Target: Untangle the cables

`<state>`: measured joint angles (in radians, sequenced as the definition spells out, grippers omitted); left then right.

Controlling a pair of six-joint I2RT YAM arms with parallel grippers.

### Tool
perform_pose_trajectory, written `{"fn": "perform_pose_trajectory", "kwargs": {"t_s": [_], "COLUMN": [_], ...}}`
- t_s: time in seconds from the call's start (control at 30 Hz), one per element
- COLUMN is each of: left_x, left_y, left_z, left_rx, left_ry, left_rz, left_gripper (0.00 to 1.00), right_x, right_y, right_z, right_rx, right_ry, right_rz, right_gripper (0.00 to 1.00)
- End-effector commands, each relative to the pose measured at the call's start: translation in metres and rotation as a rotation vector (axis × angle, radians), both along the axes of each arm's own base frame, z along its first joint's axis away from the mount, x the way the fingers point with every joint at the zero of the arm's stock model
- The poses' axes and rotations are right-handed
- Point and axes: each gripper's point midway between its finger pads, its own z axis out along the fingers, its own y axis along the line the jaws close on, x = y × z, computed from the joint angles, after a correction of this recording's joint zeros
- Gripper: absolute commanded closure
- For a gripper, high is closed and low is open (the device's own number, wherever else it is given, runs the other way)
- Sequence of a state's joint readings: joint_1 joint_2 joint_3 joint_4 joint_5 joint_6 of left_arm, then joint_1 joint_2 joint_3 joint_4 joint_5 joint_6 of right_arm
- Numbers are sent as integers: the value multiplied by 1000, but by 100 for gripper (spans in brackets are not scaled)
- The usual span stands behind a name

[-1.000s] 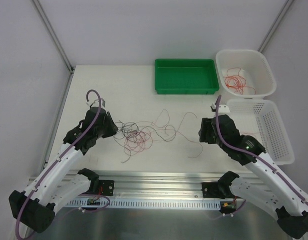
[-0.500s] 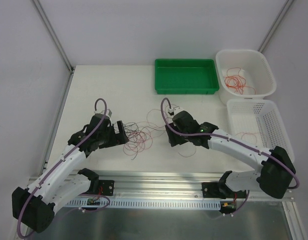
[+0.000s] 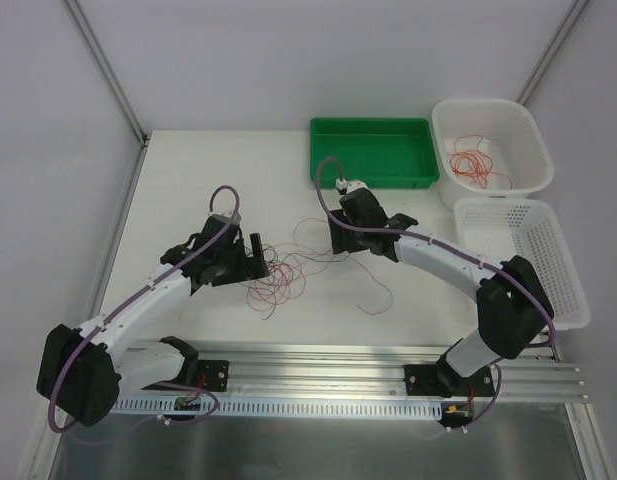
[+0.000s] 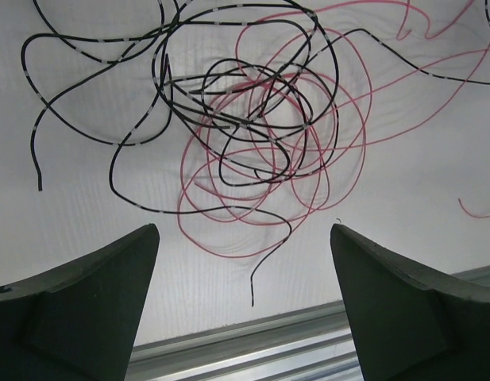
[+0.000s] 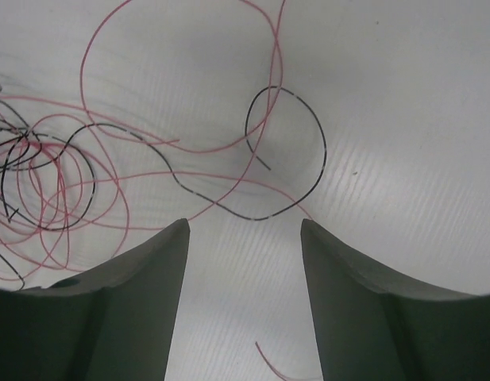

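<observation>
Top view: cables (image 3: 280, 282), strands too thin to count or trace singly. The tangle's left rim meets the left hand (image 3: 254, 256) and its upper right strands meet the right hand (image 3: 338, 240); whether any pass beneath cannot be told. Red ones in the white basket (image 3: 485, 102): count unreadable.
Left wrist view: black and red loops run off the top and right edges.
Right wrist view: red loops cut by the left and top edges; one red end cut by the bottom edge.

No text, label, brand or number can be read anywhere.
</observation>
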<state>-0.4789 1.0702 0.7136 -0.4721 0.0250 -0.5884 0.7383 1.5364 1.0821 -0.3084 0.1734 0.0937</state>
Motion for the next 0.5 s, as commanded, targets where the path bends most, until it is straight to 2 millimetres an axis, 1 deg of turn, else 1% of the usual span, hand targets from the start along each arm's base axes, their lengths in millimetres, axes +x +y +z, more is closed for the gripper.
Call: {"fn": "perform_pose_trajectory", "kwargs": {"t_s": [0.0,0.03,0.07,0.1,0.13,0.17,0.2,0.23,0.3,0.33,0.37,0.4,0.43,0.47], "left_x": [26,31,32,33,35,36,36,37,37,38,36,37,37,34], "left_y": [-4,-5,-4,-4,-4,-4,-4,-4,-3,-3,-1,-2,-2,-1], "left_z": [3,1,-8,-12,-17,-26,-30,-34,-46,-50,-58,-62,-65,-73], "left_rx": [17,16,33,40,49,62,67,74,91,99,113,118,121,132], "left_ry": [-60,-65,-43,-36,-27,-8,1,8,32,38,60,65,73,95], "left_rz": [45,54,58,62,68,68,70,70,74,73,76,75,74,74], "left_gripper": [10,11,12,13,14,16,17,18,21,23,25,28,30,31], "right_x": [29,36,40,45,50,54,57,61,67,67,69,70,69,67], "right_y": [10,15,16,17,22,22,22,25,25,25,26,27,29,29], "right_z": [6,9,1,-2,1,-1,-13,-13,-21,-31,-34,-36,-40,-45], "right_rx": [68,76,63,58,64,60,42,48,47,37,38,37,38,41], "right_ry": [-17,-23,-9,-6,-10,-8,11,10,22,41,46,49,56,65], "right_rz": [-28,-26,-28,-28,-24,-27,-34,-33,-45,-43,-44,-45,-38,-28], "right_gripper": [39,40,41,41,43,43,44,45,46,47,47,48,49,49]}}
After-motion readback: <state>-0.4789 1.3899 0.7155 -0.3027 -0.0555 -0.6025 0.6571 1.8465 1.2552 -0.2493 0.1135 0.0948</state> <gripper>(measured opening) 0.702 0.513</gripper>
